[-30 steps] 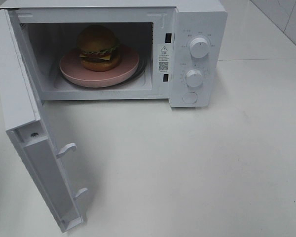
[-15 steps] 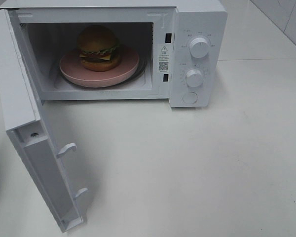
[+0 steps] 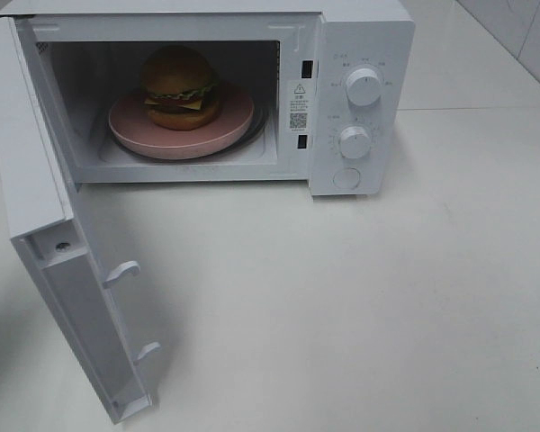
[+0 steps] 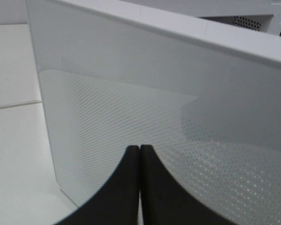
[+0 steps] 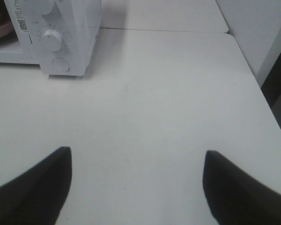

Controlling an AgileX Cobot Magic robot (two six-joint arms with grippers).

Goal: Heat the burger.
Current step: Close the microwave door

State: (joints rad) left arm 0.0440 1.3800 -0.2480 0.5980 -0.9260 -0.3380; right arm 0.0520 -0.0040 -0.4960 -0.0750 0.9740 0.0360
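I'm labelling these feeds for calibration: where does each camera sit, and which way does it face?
Exterior high: mounted above, looking down at the open microwave with the burger inside; no arm clearly shows.
Left wrist: facing the door from outside, close up; the shut left end effector shows.
Right wrist: over the table, facing the bare tabletop right of the microwave, with its lower knob at the upper left; the open right end effector shows.
Shared: exterior and right wrist both show that knob.

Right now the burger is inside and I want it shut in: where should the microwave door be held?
Hold the door by its free edge, nearest the camera, coming from its outer face on the left; latch hooks stick out of the inner face.
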